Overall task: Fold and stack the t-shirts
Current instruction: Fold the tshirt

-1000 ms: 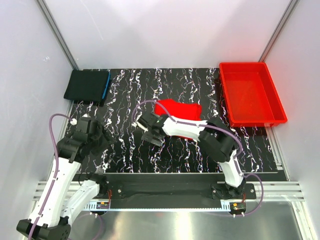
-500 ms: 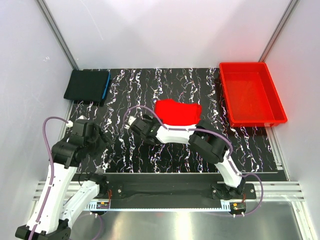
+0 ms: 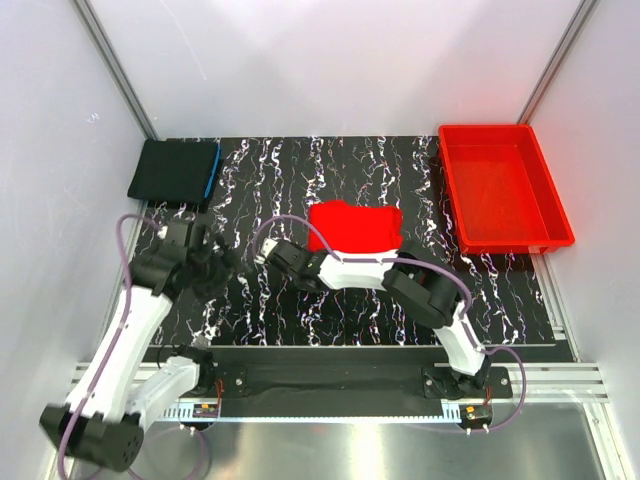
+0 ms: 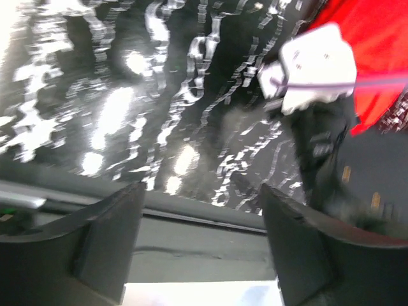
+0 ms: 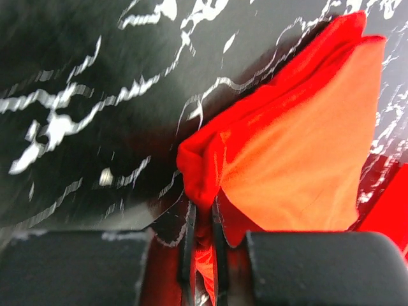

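nearest the bases, the left tool (image 4: pixel 201 213) hovers over the near-left part of the black, white-veined counter (image 3: pixel 300 310). its jaws are spread wide with nothing between them: released, and apart from any cloth. just beyond it the right tool (image 5: pixel 203 220) is clenched on a bunched fold at the edge of the red t-shirt (image 3: pixel 355 225). the rest of that shirt lies mid-counter as a rough rectangle. farther back, in the far left corner, the folded black t-shirt (image 3: pixel 172 170) lies flat with its blue edge (image 3: pixel 212 170) toward the middle. the red plastic bin (image 3: pixel 505 185) sits at the far right.

judging by this, the step in hand is folding the red shirt — an edge is pinched, and the stacking is not yet done. the next move likely calls for carrying that pinched edge up and across the shirt's body without dragging the whole garment. the left tool is free to pin or take another corner. after that the bundle wants moving onto the black one.

only the right wrist view shows the pinch — red cloth squeezed between narrow jaws, with layers folded behind. from above, the right forearm (image 3: pixel 350 268) hides that contact, yet only that view places shirt, black shirt and bin against each other. the left wrist view is blurred and shows the right arm's white camera block (image 4: pixel 315 67) with red cloth behind it.
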Tool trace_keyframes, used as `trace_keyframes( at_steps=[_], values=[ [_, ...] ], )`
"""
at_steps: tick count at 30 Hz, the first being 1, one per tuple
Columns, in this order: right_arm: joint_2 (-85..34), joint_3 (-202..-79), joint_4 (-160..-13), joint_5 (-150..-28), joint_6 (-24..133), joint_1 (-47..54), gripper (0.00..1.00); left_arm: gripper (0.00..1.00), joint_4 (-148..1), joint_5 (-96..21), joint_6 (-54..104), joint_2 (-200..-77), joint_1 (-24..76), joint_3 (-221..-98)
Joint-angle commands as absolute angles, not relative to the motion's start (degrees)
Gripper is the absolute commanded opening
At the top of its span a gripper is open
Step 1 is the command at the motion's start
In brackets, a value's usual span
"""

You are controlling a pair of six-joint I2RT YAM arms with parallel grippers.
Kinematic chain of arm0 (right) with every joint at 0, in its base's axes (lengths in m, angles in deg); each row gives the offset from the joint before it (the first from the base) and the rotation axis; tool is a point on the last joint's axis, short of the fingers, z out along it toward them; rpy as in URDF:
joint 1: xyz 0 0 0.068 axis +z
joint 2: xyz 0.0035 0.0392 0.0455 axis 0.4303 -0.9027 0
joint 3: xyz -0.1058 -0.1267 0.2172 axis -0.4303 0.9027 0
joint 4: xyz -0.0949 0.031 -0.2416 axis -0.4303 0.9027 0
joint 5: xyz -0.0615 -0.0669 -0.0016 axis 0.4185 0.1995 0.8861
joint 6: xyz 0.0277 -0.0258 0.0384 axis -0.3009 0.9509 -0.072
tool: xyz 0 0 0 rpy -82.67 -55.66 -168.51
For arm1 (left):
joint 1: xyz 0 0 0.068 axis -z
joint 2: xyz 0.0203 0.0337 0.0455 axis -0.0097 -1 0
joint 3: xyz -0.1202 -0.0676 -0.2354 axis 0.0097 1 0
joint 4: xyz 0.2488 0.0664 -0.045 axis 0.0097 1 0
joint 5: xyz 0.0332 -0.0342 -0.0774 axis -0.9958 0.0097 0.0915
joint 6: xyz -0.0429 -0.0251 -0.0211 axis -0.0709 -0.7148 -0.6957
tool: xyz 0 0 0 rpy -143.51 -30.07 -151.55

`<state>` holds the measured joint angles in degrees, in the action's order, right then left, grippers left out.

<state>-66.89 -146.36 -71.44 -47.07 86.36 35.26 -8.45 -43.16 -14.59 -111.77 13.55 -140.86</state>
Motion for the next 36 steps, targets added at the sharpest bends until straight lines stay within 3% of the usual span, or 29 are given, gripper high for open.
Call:
trace_keyframes(
  at_steps=[1, 8, 15, 18, 27, 36],
  values=[
    [-59.9, -144.3, -71.7, -51.5, 83.8, 35.2, 0.02, 0.84, -20.8, -34.3, -14.8, -118.0, 10.5, -141.3],
    [-52.2, -141.1, -73.2, -56.5, 79.9, 33.0, 0.0, 0.86, -38.2, -14.3, -22.3, -131.6, -0.5, -142.1],
    [-47.0, -137.8, -72.6, -60.8, 76.0, 30.3, 0.0, 0.89, -52.3, -10.7, -29.7, -142.3, -2.7, -141.7],
    [-45.7, -136.8, -73.1, -61.9, 75.3, 30.1, 0.0, 0.96, -58.3, -8.1, -32.8, -150.2, -0.8, -141.3],
    [-43.8, -135.6, -74.3, -63.6, 72.2, 28.6, 0.0, 0.97, -60.8, -10.4, -39.2, -166.9, 11.4, -149.0],
    [-42.4, -135.0, -73.8, -65.9, 70.5, 28.0, 0.0, 0.97, -65.3, -11.6, -44.4, -176.3, 15.0, -151.6]
  ],
)
